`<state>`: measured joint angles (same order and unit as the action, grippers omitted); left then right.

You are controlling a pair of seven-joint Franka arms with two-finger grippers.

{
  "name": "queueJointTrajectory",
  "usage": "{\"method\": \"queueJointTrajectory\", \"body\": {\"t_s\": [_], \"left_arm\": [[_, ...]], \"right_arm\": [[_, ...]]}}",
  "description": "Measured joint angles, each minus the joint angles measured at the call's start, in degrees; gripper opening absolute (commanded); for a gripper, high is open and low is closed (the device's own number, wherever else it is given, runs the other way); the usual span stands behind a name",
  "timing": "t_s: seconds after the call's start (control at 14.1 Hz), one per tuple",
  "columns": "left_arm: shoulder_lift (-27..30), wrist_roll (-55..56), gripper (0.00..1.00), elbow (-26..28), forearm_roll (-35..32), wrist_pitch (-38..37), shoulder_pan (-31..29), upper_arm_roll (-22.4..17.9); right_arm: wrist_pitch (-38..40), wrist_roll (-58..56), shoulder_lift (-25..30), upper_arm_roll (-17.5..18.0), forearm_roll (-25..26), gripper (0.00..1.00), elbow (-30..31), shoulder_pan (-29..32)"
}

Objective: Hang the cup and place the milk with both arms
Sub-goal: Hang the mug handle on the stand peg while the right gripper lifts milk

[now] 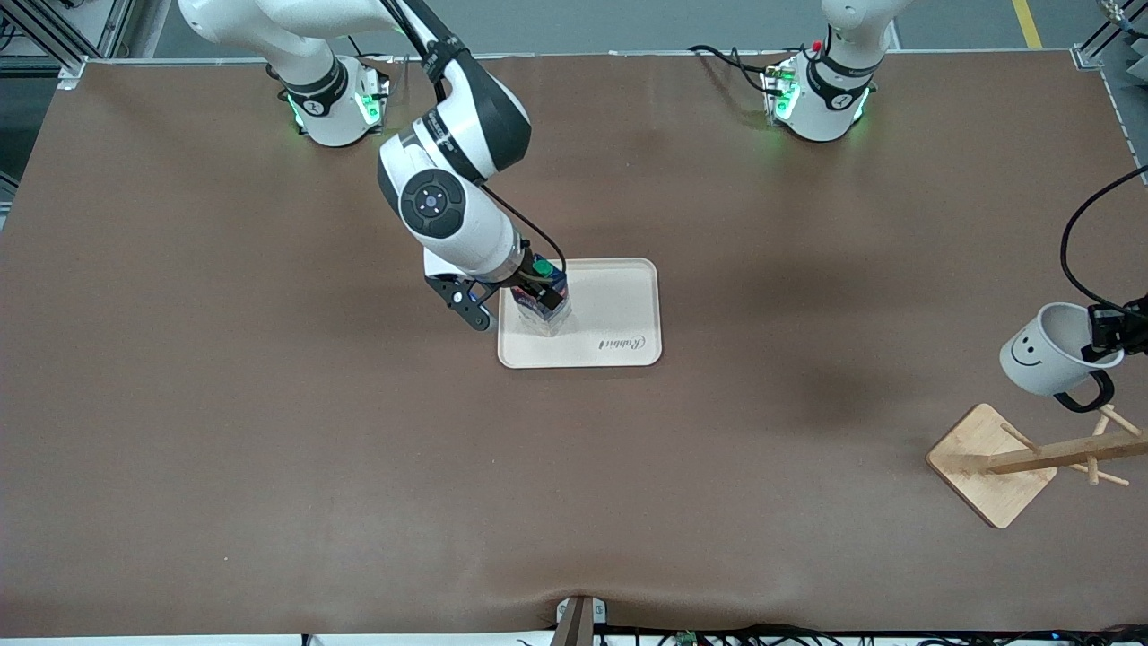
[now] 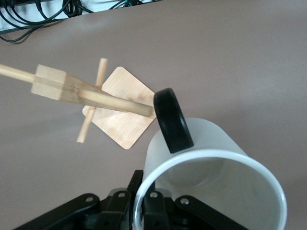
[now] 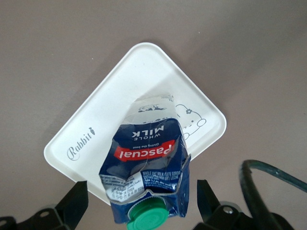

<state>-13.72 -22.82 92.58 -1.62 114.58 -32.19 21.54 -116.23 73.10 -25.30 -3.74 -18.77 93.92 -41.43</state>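
The wooden peg rack [image 1: 1031,462] stands nearest the front camera. Just above it, the left gripper [image 1: 1108,336] pinches the white smiley-face cup [image 1: 1049,352] by its rim. Farther off, the dark-blue milk carton [image 1: 543,301] stands on the cream rectangular tray [image 1: 619,314], between the spread fingers of the right gripper [image 1: 511,296].
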Motion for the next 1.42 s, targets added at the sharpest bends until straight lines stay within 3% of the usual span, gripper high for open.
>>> {"method": "queueJointTrajectory", "body": {"t_s": [0.21, 0.28, 0.36, 0.43, 0.57, 0.64, 0.71, 0.78, 0.92, 1.21, 1.42], "left_arm": [[-2.9, -1.4, 0.0, -2.0, 0.0, 0.0, -1.1, 0.0], [-3.6, -1.5, 0.0, -2.4, 0.0, 0.0, -1.1, 0.0], [-4.1, -1.5, 0.0, -2.6, 0.0, 0.0, -1.0, 0.0], [-4.4, -1.5, 0.0, -2.7, 0.0, 0.1, -1.1, 0.0], [-5.0, -1.5, 0.0, -2.8, 0.0, 0.3, -1.3, 0.0], [-5.3, -1.5, 0.28, -2.9, 0.0, 0.6, -1.5, 0.0], [-5.5, -1.5, 0.77, -2.9, 0.0, 0.9, -1.7, 0.0], [-5.8, -1.5, 1.0, -3.0, 0.0, 1.1, -1.7, 0.0], [-6.2, -1.4, 1.0, -3.3, 0.2, 1.1, -1.7, 0.1], [-6.1, 3.7, 1.0, -4.1, 1.0, 1.1, -1.3, 1.6], [-4.8, 11.6, 1.0, -4.5, 1.0, -2.2, -1.0, 4.2]], "right_arm": [[0.0, 0.3, -1.9, 0.0, 1.5, 1.0, 0.1, -1.6], [-0.4, 1.1, -2.4, 0.0, 2.2, 0.85, 0.1, -2.0], [-1.2, 1.7, -2.8, 0.0, 2.5, 0.47, 0.2, -2.3], [-1.7, 2.0, -3.1, 0.0, 2.6, 0.0, 0.2, -2.5], [-1.6, 2.9, -3.1, 0.0, 2.7, 0.0, 0.1, -2.6], [-1.7, 3.2, -3.2, -0.2, 2.7, 0.0, 0.0, -2.6], [-1.7, 3.2, -3.2, -0.4, 2.7, 0.0, -0.1, -2.6], [-1.7, 3.3, -3.2, -0.6, 2.7, 0.0, -0.3, -2.5], [0.5, 4.3, -3.2, -1.0, 2.7, 0.0, -2.5, -1.7], [16.1, 4.3, -2.8, -1.2, 2.2, 0.0, -12.2, 4.3], [23.0, -6.3, -0.7, -1.4, 2.2, 0.0, -14.8, 9.3]]}}
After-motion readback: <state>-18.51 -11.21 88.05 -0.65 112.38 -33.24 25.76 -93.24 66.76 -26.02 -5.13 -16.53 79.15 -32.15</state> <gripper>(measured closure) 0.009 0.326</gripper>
